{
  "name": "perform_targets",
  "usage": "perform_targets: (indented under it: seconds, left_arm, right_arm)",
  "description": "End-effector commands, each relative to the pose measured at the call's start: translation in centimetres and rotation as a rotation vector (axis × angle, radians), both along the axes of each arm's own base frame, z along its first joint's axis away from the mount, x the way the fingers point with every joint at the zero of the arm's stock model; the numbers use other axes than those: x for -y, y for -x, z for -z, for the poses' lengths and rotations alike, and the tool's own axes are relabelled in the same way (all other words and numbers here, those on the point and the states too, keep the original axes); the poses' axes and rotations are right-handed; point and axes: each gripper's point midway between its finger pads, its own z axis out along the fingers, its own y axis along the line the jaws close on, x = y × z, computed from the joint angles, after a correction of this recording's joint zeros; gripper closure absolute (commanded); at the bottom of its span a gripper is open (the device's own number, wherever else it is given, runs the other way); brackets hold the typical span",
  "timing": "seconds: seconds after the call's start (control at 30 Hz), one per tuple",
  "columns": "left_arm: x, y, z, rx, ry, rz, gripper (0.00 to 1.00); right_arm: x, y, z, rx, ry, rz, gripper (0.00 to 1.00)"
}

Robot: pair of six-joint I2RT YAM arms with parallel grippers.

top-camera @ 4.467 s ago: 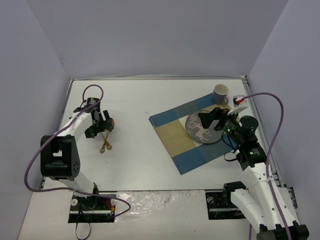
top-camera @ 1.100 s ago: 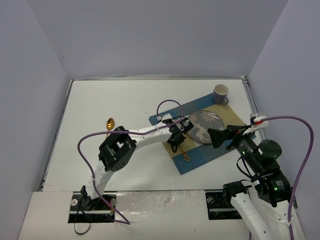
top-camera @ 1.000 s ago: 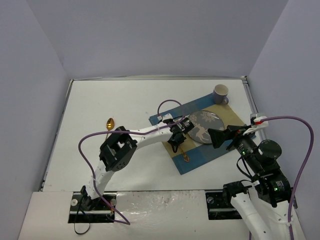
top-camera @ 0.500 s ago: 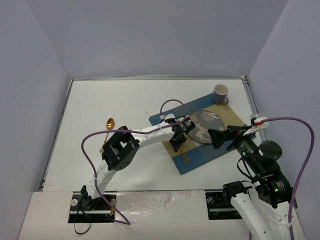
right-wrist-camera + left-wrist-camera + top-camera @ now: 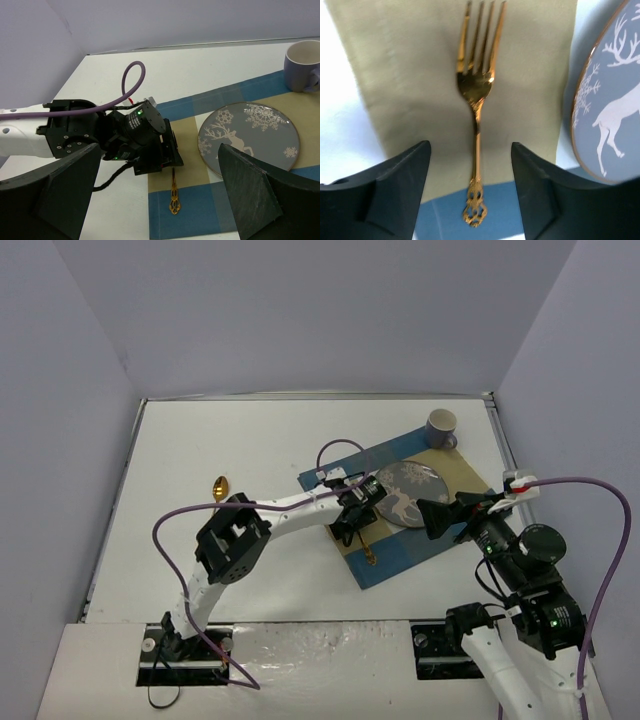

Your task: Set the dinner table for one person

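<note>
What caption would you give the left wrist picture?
Open left gripper above a gold fork lying on the placemat beside a deer-patterned plate.

Top external: fixed, high, behind both arm bases, tilted down and forward. Takes in the whole tabletop [image 5: 250,440] and three enclosure walls [image 5: 300,320]. Far view; the fork [image 5: 370,553] is only a gold sliver.

Left wrist: very close, aimed seemingly straight down on the placemat [image 5: 405,60]. The left gripper [image 5: 470,145] has its fingers [image 5: 395,195] along the bottom edge. Fork centred, plate [image 5: 615,100] cut off at right.

Right wrist: mid-distance, oblique look across the placemat toward the tabletop's far left. Right gripper [image 5: 160,147] fingers [image 5: 55,190] fill both lower corners. Sees the left gripper from outside, and the mug [image 5: 302,65].

Shared by all three: fork, plate, placemat. Mug: top external and right wrist only.
</note>
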Motion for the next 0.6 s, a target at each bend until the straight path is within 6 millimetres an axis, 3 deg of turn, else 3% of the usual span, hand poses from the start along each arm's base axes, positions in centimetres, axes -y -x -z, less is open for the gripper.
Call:
perform_targets:
  seconds: [0.0, 0.1, 0.17, 0.23, 0.5, 0.57]
  left_arm:
    - [-0.6, -0.7, -7.7, 0.126, 0.11, 0.025, 0.35]
    - [-2.6, -1.5, -10.0, 0.215, 0.099, 0.09, 0.31]
    - [-4.8, -2.1, -10.3, 0.259, 0.045, 0.161, 0.27]
    - [-7.1, -2.6, -12.0, 0.315, 0.011, 0.235, 0.26]
    - [-20.8, -5.6, -14.3, 0.375, -0.217, 0.509, 0.25]
    - [-22.5, -6.3, -14.7, 0.395, -0.223, 0.547, 0.25]
  right_arm:
    - [-0.1, -0.3, -2.1, 0.063, -0.017, 0.0, 0.0]
    - [-0.2, -0.5, -2.0, 0.051, -0.024, 0.001, 0.0]
    - [-0.3, -0.7, -1.8, 0.042, -0.023, 0.001, 0.0]
    - [-0.4, -1.1, -1.6, 0.026, -0.022, 0.0, 0.0]
    - [-1.6, -2.2, -0.1, -0.031, 0.01, -0.063, 0.0]
    - [-1.8, -2.3, 0.1, -0.03, 0.024, -0.076, 0.0]
